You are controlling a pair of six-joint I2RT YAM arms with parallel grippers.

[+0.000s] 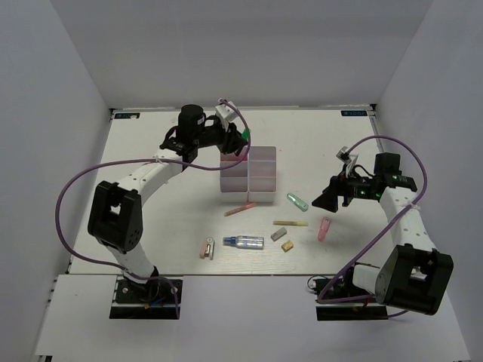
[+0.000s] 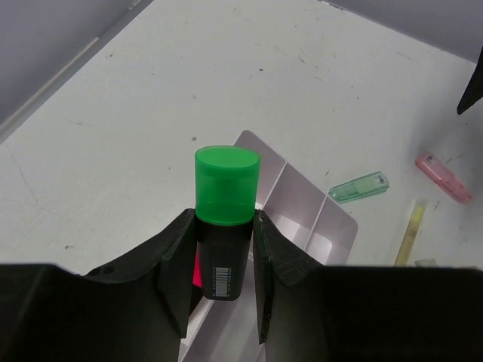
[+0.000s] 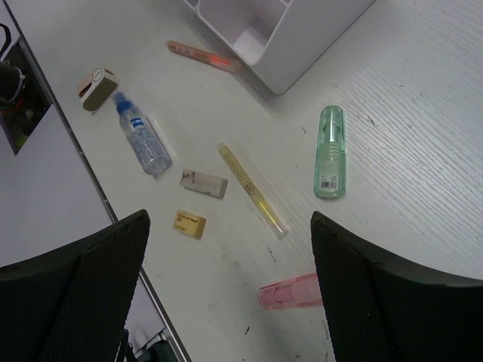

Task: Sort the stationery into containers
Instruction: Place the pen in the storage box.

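Note:
My left gripper (image 1: 237, 140) is shut on a black marker with a green cap (image 2: 224, 197) and holds it upright over the far end of the two white containers (image 1: 260, 179). The open compartments (image 2: 311, 219) show below the fingers (image 2: 175, 260), with something red inside beside the marker. My right gripper (image 1: 329, 200) is open and empty above the loose stationery. Between its fingers (image 3: 83, 286) lie a pink capsule (image 3: 290, 292), a yellow stick (image 3: 253, 190), a green capsule (image 3: 330, 151), a grey eraser (image 3: 204, 183) and a yellow eraser (image 3: 189, 223).
A silver-blue tube (image 1: 246, 241), a small pink and white item (image 1: 207, 248) and a pink stick (image 1: 240, 209) lie in front of the containers. The container corner (image 3: 302, 38) shows at the top of the right wrist view. White walls ring the table.

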